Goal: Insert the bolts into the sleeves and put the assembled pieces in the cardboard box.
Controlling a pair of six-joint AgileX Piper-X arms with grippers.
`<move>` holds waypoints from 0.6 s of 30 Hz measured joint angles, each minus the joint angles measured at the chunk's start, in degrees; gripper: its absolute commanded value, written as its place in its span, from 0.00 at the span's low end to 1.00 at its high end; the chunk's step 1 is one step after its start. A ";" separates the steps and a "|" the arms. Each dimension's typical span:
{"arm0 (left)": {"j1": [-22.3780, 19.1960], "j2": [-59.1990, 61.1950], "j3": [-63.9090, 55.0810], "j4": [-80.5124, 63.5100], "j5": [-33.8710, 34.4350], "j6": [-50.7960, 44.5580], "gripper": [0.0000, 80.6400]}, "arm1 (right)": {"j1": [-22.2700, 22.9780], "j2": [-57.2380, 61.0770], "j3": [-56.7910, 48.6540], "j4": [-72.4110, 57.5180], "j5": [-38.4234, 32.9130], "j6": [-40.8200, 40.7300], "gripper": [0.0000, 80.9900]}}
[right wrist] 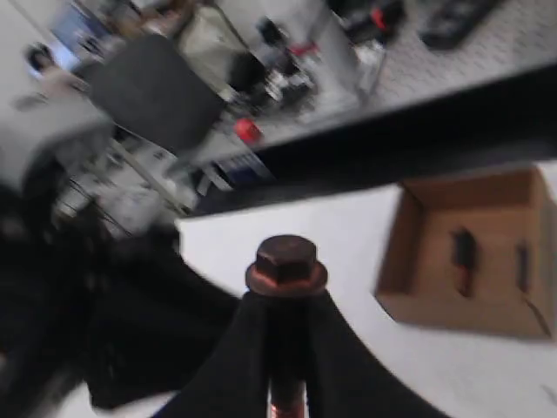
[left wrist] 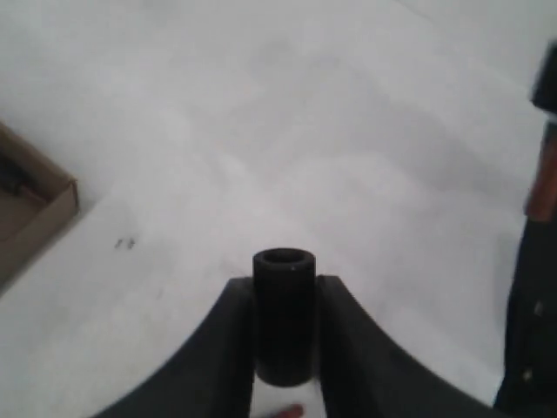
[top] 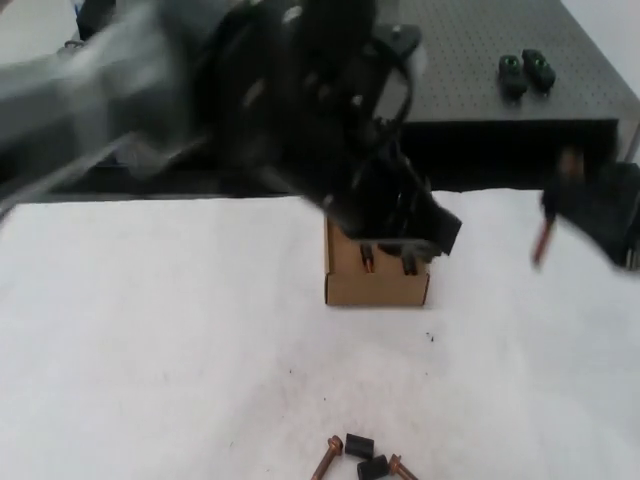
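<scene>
My left gripper [left wrist: 284, 292] is shut on a black sleeve [left wrist: 284, 322], held with its open bore showing, above the white cloth. In the high view the left arm [top: 385, 195] hangs over the cardboard box [top: 377, 282]. My right gripper [right wrist: 285, 318] is shut on a copper bolt [right wrist: 286, 264], head outward; this bolt [top: 542, 245] hangs at the right side of the bench, to the right of the box. The right wrist view shows the open box [right wrist: 409, 235] holding two assembled pieces [right wrist: 463, 259]. Two loose bolts [top: 329, 457] and two loose sleeves [top: 359, 445] lie near the front edge.
A white cloth [top: 160, 330] covers the bench. Behind it stands a dark perforated plate [top: 470, 70] with two black parts [top: 525, 72] on it. The box corner [left wrist: 35, 213] lies off to one side of the held sleeve, and the right arm [left wrist: 533, 287] stands close by.
</scene>
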 measured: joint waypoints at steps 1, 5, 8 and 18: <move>-0.32 -2.56 3.52 -3.57 0.61 -1.35 0.01 | 0.57 0.32 0.00 -3.55 -1.06 2.12 0.01; -1.80 -13.82 21.44 -25.09 6.95 -7.66 0.01 | 3.48 2.41 0.00 -15.75 -5.52 9.13 0.01; -1.84 -18.10 27.08 -32.94 8.59 -10.92 0.01 | 4.95 3.79 -0.11 -18.53 -6.68 10.51 0.01; -1.84 -20.69 30.23 -37.21 8.86 -12.39 0.01 | 6.48 5.41 -0.11 -17.32 -10.87 11.25 0.01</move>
